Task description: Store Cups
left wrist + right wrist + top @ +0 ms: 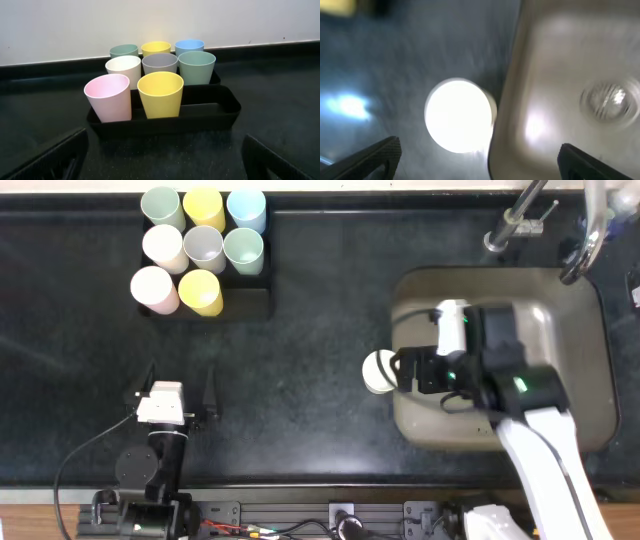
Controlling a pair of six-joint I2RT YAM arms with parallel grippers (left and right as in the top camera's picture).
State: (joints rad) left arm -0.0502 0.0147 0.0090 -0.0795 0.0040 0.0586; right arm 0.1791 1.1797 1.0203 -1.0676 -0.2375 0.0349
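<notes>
You see a sink [585, 330] of brushed metal, satin rather than mirror-bright, with soft, blurred reflections on its wall. The tap [520, 215] at the sink's back rim looks like polished chrome. Just beside the sink, the white cup [378, 372] reads as smooth, matt plastic. The worktop [320, 330] around the sink is dark and finely speckled, with a low sheen. Well apart from the sink, the pastel cups [160, 95] look equally matt and smooth, standing in a tray [165, 125] of slightly glossy black plastic.

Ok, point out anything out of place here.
One white cup sits alone on the counter beside the sink, far from the tray holding eight cups; one corner slot is empty.
</notes>
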